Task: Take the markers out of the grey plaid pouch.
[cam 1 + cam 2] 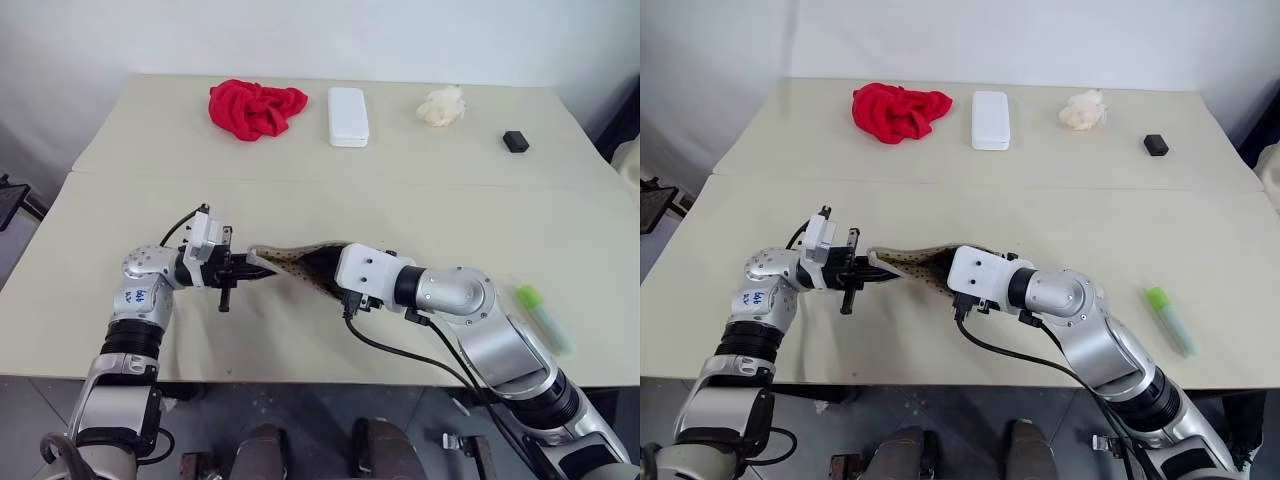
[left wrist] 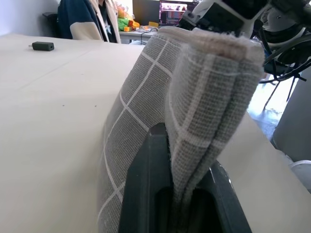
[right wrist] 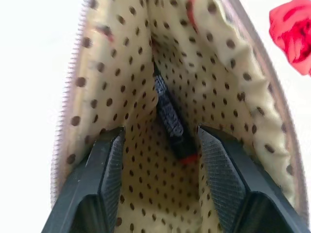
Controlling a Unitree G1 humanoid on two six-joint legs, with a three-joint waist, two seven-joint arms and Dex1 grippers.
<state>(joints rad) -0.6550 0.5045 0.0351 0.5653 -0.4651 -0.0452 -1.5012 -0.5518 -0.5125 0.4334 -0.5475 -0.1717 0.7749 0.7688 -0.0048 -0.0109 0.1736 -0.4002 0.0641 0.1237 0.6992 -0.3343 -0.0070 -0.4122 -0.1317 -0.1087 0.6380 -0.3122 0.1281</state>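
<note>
The soft grey plaid cloth pouch [image 1: 300, 262] is held up over the beige table [image 1: 120, 200], pinched by the left gripper [image 1: 243, 269]. The right gripper [image 3: 160, 145], fingers spread, is pushed inside, around the short red-tipped marker [image 3: 171, 121]. It looks light, hard, slippery; its middle should be gripped.

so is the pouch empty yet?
No. The right wrist view looks into the open grey plaid pouch: a dark, red-tipped marker lies inside. The green marker is out.

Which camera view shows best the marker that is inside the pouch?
The right wrist view: it looks into the open grey plaid pouch, where the dark marker lies between the right gripper fingers. Both eye views and the left wrist view see just the pouch.
</note>
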